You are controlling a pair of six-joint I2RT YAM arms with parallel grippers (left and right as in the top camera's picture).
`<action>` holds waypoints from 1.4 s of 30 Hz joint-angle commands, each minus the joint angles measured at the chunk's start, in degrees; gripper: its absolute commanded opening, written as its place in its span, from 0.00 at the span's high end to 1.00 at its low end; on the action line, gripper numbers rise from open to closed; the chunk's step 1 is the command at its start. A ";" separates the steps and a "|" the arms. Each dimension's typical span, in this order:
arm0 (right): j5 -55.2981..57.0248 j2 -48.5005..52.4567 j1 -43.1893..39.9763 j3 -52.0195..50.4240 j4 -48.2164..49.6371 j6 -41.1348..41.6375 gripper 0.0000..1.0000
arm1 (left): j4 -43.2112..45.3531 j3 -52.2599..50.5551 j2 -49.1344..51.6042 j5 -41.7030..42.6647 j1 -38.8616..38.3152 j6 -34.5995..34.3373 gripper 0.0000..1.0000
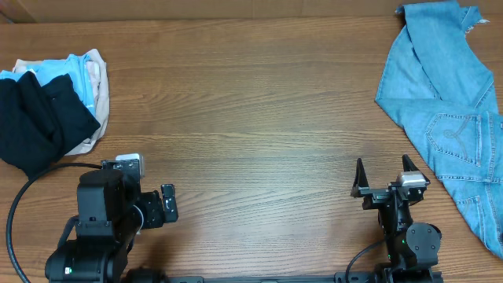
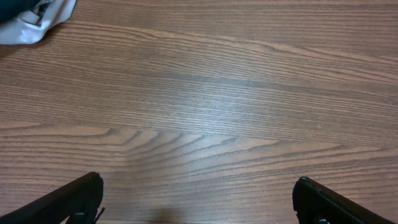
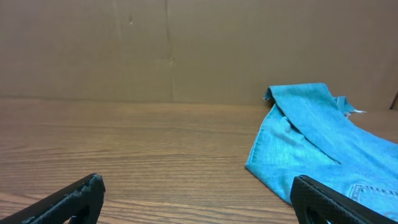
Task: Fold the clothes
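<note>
Light blue denim jeans (image 1: 448,110) lie spread along the table's right side; they also show in the right wrist view (image 3: 317,146). A heap of clothes (image 1: 47,102), black, light blue and beige, sits at the far left; its white edge shows in the left wrist view (image 2: 31,22). My left gripper (image 1: 157,206) is open and empty near the front left, over bare wood (image 2: 198,196). My right gripper (image 1: 385,174) is open and empty at the front right, just left of the jeans (image 3: 198,196).
The wooden table (image 1: 251,118) runs between the two clothing items. A brown cardboard wall (image 3: 168,50) stands along the back edge. A black cable (image 1: 23,196) loops by the left arm's base.
</note>
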 commanded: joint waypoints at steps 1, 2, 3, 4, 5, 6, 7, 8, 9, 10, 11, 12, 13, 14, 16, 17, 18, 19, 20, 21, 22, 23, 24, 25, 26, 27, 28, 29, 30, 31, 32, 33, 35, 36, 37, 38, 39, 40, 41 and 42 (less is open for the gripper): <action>-0.17 -0.57 -0.22 -0.61 0.33 -0.07 0.00 | -0.02 -0.26 0.04 -0.61 0.00 -0.79 0.00; -0.17 -0.57 -0.22 -0.61 0.35 -0.04 0.00 | 0.00 -0.26 0.04 -0.61 0.00 -0.79 0.00; -0.17 -0.57 -0.22 -0.61 0.35 -0.07 0.00 | -0.04 -0.26 0.04 -0.61 0.00 -0.79 0.00; -0.17 -0.57 -0.22 -0.61 0.35 -0.07 0.00 | -0.13 -0.26 0.04 -0.59 0.00 -0.79 0.00; -0.17 -0.57 -0.22 -0.61 0.35 -0.04 0.00 | -0.22 -0.26 0.04 -0.61 0.00 -0.79 0.00; -0.17 -0.57 -0.22 -0.61 0.33 -0.07 0.00 | -0.37 -0.26 0.04 -0.61 0.00 -0.79 0.00; -0.17 -0.57 -0.22 -0.61 0.33 -0.07 0.00 | -0.61 -0.26 0.04 -0.61 0.00 -0.79 0.00; -0.17 -0.57 -0.22 -0.61 0.33 -0.07 0.00 | -0.63 -0.26 0.04 -0.61 0.00 -0.79 0.00; -0.17 -0.57 -0.22 -0.61 0.35 -0.07 0.00 | -0.63 -0.26 0.04 -0.61 0.00 -0.79 0.00; -0.17 -0.57 -0.22 -0.61 0.35 -0.07 0.00 | -0.68 -0.26 0.04 -0.61 0.00 -0.79 0.00; -0.17 -0.57 -0.22 -0.61 0.33 -0.07 0.00 | -0.66 -0.26 0.04 -0.59 0.00 -0.79 0.00; -0.17 -0.57 -0.22 -0.61 0.35 -0.07 0.00 | -0.68 -0.26 0.04 -0.61 0.00 -0.79 0.00; -0.17 -0.57 -0.22 -0.61 0.35 -0.07 0.00 | -0.66 -0.26 0.04 -0.61 0.00 -0.79 0.00; -0.17 -0.57 -0.22 -0.61 0.33 -0.07 0.00 | -0.68 -0.26 0.04 -0.59 0.00 -0.79 0.00; -0.17 -0.57 -0.22 -0.61 0.33 -0.07 0.00 | -0.66 -0.26 0.04 -0.61 0.00 -0.79 0.00; -0.17 -0.57 -0.22 -0.61 0.35 -0.07 0.00 | -0.66 -0.26 0.04 -0.61 0.00 -0.79 0.00; -0.17 -0.57 -0.22 -0.61 0.33 -0.07 0.00 | -0.66 -0.26 0.04 -0.61 0.00 -0.79 0.00; -0.17 -0.57 -0.22 -0.61 0.35 -0.07 0.00 | -0.66 -0.26 0.04 -0.61 0.00 -0.79 0.00; -0.17 -0.57 -0.22 -0.61 0.33 -0.07 0.00 | -0.66 -0.26 0.04 -0.61 0.00 -0.79 0.00; -0.17 -0.57 -0.22 -0.61 0.33 -0.07 0.00 | -0.68 -0.26 0.04 -0.61 0.00 -0.79 0.00; -0.17 -0.57 -0.22 -0.61 0.33 -0.07 0.00 | -0.68 -0.26 0.04 -0.61 0.00 -0.79 0.00; -0.17 -0.57 -0.22 -0.61 0.33 -0.07 0.00 | -0.68 -0.26 0.04 -0.61 0.00 -0.79 0.00; -0.17 -0.57 -0.22 -0.61 0.35 -0.07 0.00 | -0.68 -0.26 0.04 -0.61 0.00 -0.79 0.00; -0.17 -0.57 -0.22 -0.61 0.33 -0.07 0.00 | -0.68 -0.26 0.04 -0.59 0.00 -0.79 0.00; -0.17 -0.57 -0.22 -0.61 0.33 -0.04 0.00 | -0.66 -0.26 0.04 -0.61 0.00 -0.79 0.00; -0.17 -0.57 -0.22 -0.61 0.35 -0.07 0.00 | -0.66 -0.26 0.04 -0.61 0.00 -0.79 0.00; -0.17 -0.57 -0.22 -0.61 0.33 -0.07 0.00 | -0.66 -0.26 0.04 -0.61 0.00 -0.79 0.00; -0.17 -0.57 -0.22 -0.61 0.33 -0.07 0.00 | -0.66 -0.26 -0.09 -0.61 0.00 -0.79 0.00; -0.17 -0.57 -0.22 -0.61 0.35 -0.07 0.00 | -0.79 -0.26 -0.37 -0.59 0.00 -0.79 0.00; -0.17 -0.57 -0.22 -0.61 0.33 -0.04 0.00 | -0.83 -0.28 -0.79 -0.61 0.00 -0.79 0.00; -0.17 -0.57 -0.22 -0.61 0.33 -0.07 0.00 | -0.87 -0.31 -1.18 -0.59 0.00 -0.79 0.00; -0.17 -0.57 -0.22 -0.61 0.35 -0.07 0.00 | -0.85 -0.35 -1.84 -0.59 0.00 -0.74 0.00; -0.17 -0.57 -0.22 -0.61 0.35 -0.07 0.00 | -1.60 -0.48 -3.41 -2.67 -0.02 0.87 0.00; -0.17 -0.57 -0.22 -0.61 0.35 -0.07 0.00 | -1.73 -0.90 -4.61 -3.41 -0.02 1.22 0.00; -0.17 -0.57 -0.22 -0.61 0.33 -0.07 0.00 | -1.49 -1.53 -5.79 -3.39 -0.02 1.20 0.00; -0.17 -0.57 -0.22 -0.61 0.33 -0.07 0.00 | -0.90 -2.54 -7.19 -3.34 -0.02 1.18 0.00; -0.17 -0.57 -0.22 -0.61 0.35 -0.07 0.00 | 0.31 -3.91 -8.83 -3.34 -0.02 1.20 0.00; -0.17 -0.57 -0.22 -0.61 0.35 -0.07 0.00 | 2.03 -5.68 -10.71 -3.34 -0.02 1.18 0.00; -0.17 -0.57 -0.22 -0.61 0.33 -0.07 0.00 | 4.22 -7.85 -12.79 -3.34 -0.02 1.20 0.00; -0.17 -0.57 -0.22 -0.61 0.33 -0.07 0.00 | 7.21 -10.67 -15.30 -3.37 -0.02 1.22 0.00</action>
